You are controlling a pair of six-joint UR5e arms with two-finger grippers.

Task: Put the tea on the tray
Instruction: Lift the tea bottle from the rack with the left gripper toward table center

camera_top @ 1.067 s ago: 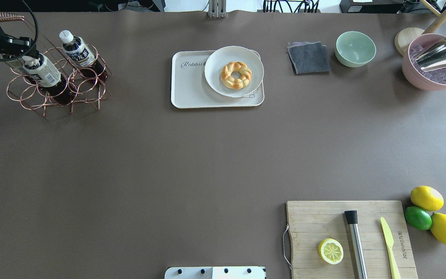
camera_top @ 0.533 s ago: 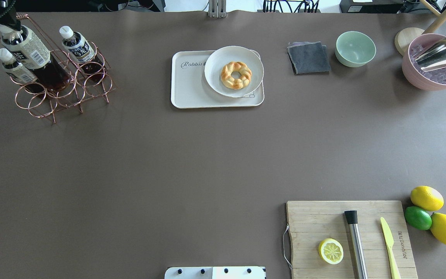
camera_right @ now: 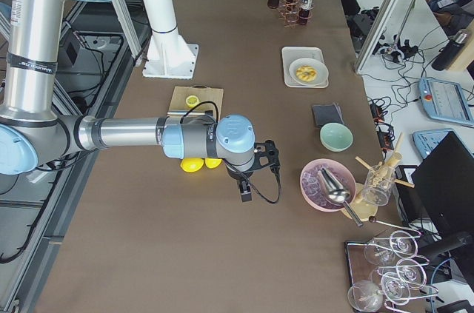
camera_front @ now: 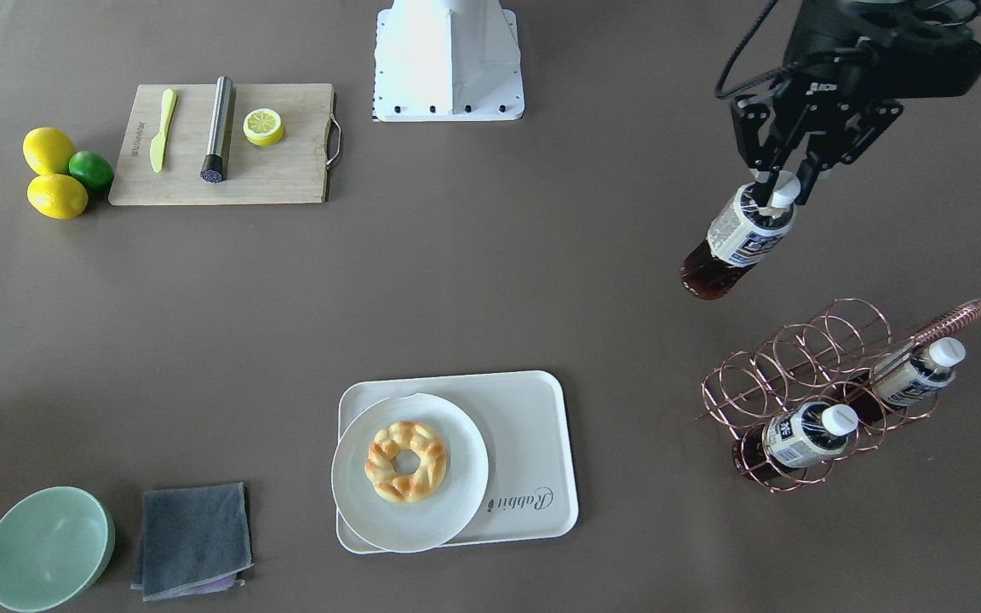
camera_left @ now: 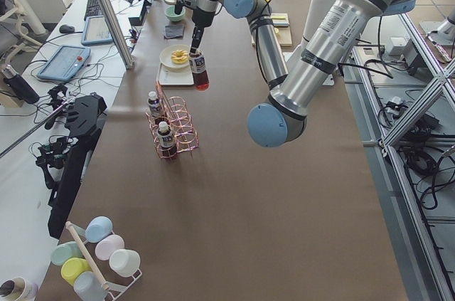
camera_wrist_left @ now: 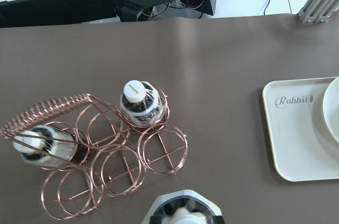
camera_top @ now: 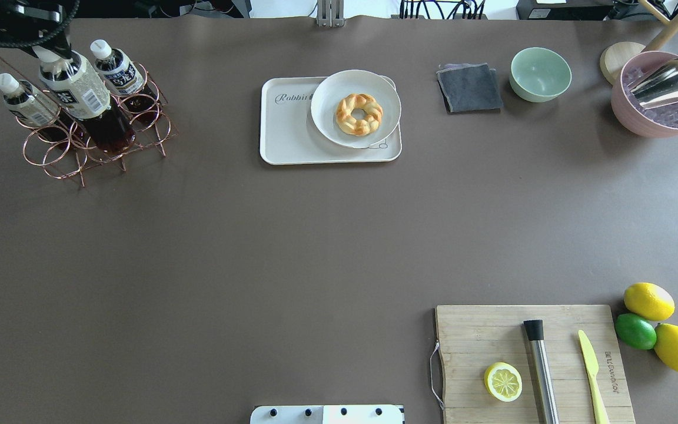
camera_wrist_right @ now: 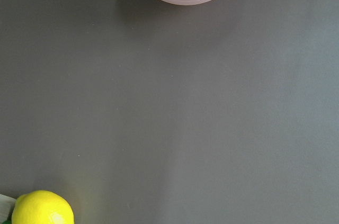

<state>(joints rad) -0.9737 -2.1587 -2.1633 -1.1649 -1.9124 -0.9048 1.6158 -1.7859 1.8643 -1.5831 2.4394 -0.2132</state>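
Overhead exterior | left hand (camera_top: 50, 54) clamps white-capped clear plastic dark-tea bottle (camera_top: 86, 97) | I fear cap-only grip lets it slip.

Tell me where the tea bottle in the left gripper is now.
In the front-facing view, the clear plastic tea bottle with white cap hangs from the left gripper at the right side, in the air near the copper wire rack.

The tea (camera_top: 83, 97), a clear bottle of dark brown liquid with white cap and pale label, hangs tilted in the air at 9 o'clock from the tray (camera_top: 286, 131), cream-white, rectangular, lying flat.
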